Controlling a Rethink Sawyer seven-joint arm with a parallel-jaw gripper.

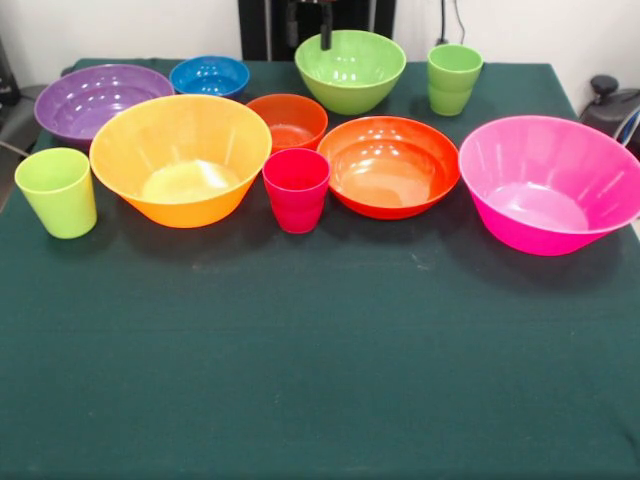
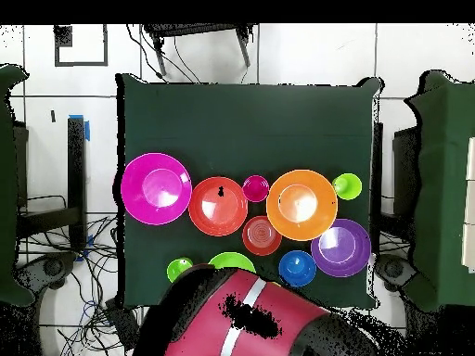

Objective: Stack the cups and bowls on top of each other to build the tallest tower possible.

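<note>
All bowls and cups stand apart and rim-up on the green table (image 1: 320,360); nothing is stacked. Back row: purple bowl (image 1: 100,100), blue bowl (image 1: 210,75), lime green bowl (image 1: 350,68), green cup (image 1: 454,78). Nearer row: light green cup (image 1: 57,190), yellow-orange bowl (image 1: 180,158), small dark orange bowl (image 1: 288,120), red-pink cup (image 1: 296,188), medium orange bowl (image 1: 388,165), pink bowl (image 1: 550,185). My gripper (image 1: 325,35) shows only as a dark tip at the top edge, reaching just inside the lime green bowl's far rim. In the overhead view my red arm (image 2: 241,315) partly covers the lime green bowl (image 2: 232,262).
The robot's pedestal (image 1: 300,15) stands behind the table. A dark object (image 1: 612,100) sits off the table's right edge. The near half of the cloth is bare. Cables lie on the floor (image 2: 83,269) beside the table.
</note>
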